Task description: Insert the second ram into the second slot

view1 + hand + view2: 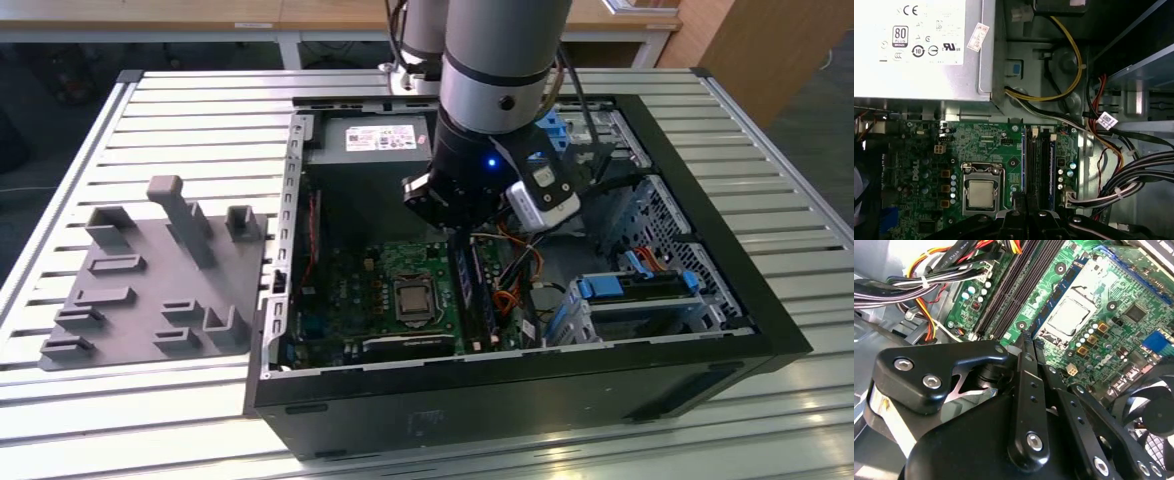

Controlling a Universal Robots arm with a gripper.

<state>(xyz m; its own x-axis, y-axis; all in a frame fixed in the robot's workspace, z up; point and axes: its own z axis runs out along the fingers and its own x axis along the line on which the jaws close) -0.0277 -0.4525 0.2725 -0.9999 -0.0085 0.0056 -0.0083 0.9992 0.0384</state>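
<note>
Pincer (1026, 340) fingers are drawn together at the tips in the second wrist view, no gap visible; can't tell if they pinch anything. Tips sit about midway along the black slot bank (1009, 295) on the motherboard (1104, 352), beside the CPU socket (1069, 315). Hard to make out, but the second ram (1058, 294) looks like the thin blue strip standing on edge in the slot nearest that socket. Its long axis runs parallel to the slots, far end toward the power supply (919, 50), middle under the fingers. In the exterior view the arm (501, 80) covers part of the open case (507, 400) on the slatted worktop (174, 110). Grey fixture (147, 280) lies at the exterior view's left.
</note>
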